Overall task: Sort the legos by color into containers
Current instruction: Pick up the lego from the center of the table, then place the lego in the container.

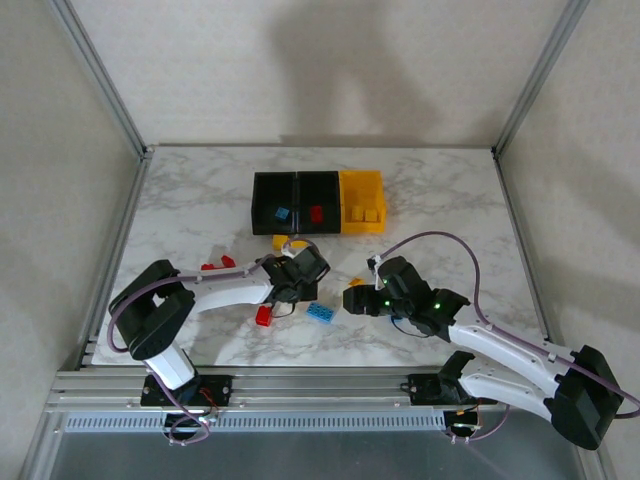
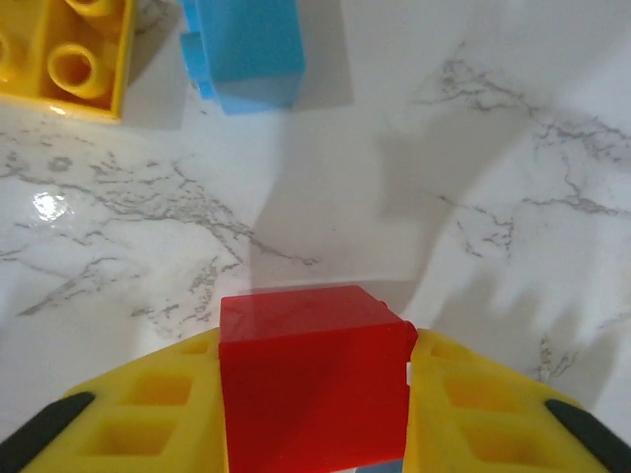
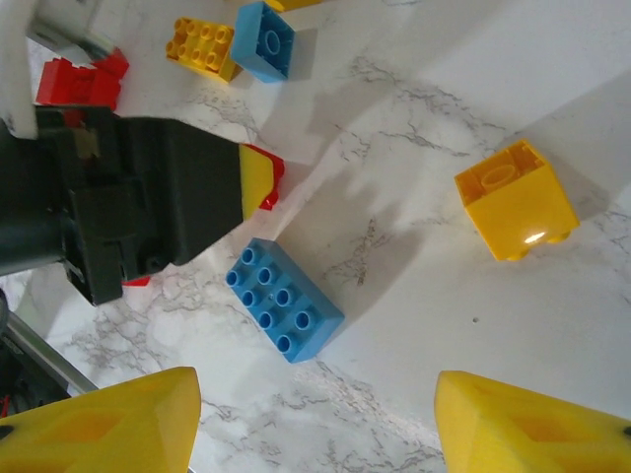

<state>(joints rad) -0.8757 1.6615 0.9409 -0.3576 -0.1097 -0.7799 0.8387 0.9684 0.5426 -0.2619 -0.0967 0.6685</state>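
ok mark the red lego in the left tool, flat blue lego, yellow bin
red lego (image 2: 311, 394), left wrist view, smooth face
blue lego (image 3: 283, 313), right wrist view, studded top
yellow bin (image 1: 362, 190), top view, bare floor
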